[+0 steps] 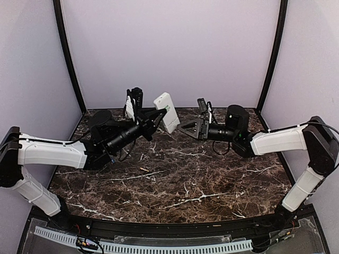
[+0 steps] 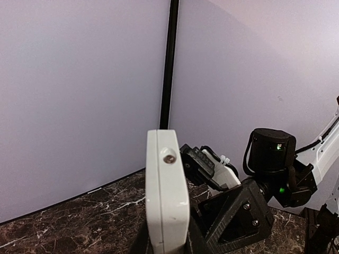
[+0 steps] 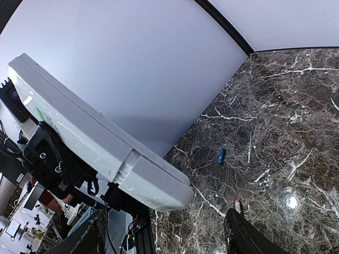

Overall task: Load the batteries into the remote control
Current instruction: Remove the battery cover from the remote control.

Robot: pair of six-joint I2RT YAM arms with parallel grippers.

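Note:
My left gripper [image 1: 154,119] is shut on the white remote control [image 1: 166,111] and holds it up off the table at the back centre. In the left wrist view the remote [image 2: 167,196] stands edge-on between my fingers. My right gripper [image 1: 183,127] is open, its tips close to the remote's lower end. In the right wrist view the remote [image 3: 95,137] fills the left side above my spread fingers [image 3: 246,238]. The bluish battery [image 3: 222,155] and the pale tan battery [image 3: 238,205] lie loose on the marble. The tan one also shows in the top view [image 1: 143,169].
The dark marble table top [image 1: 201,180] is enclosed by pale walls with black corner posts [image 1: 69,58]. My right arm's wrist [image 2: 270,159] shows close behind the remote in the left wrist view.

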